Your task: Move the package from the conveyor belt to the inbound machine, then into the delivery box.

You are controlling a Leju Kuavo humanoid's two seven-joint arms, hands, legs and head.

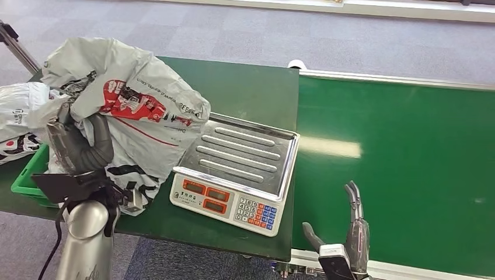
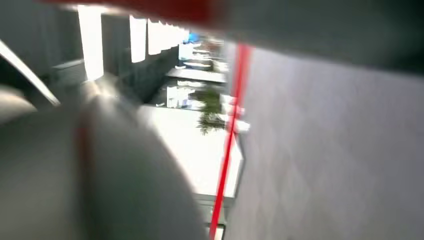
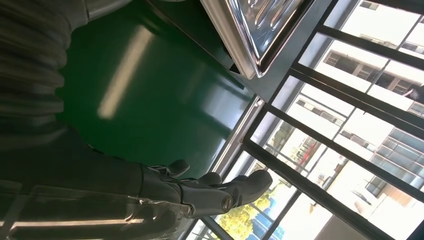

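Head view bright, even, sharp; pale glare strip on conveyor belt. Left wrist view heavily blurred, windows overexposed. Right wrist view backlit, hand dark against bright windows.

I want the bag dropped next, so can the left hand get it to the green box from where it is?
Probably yes. The left hand holds the bag up beside the scale, and the green box sits just to its left. Another bag already lies in that box, which may crowd the drop.
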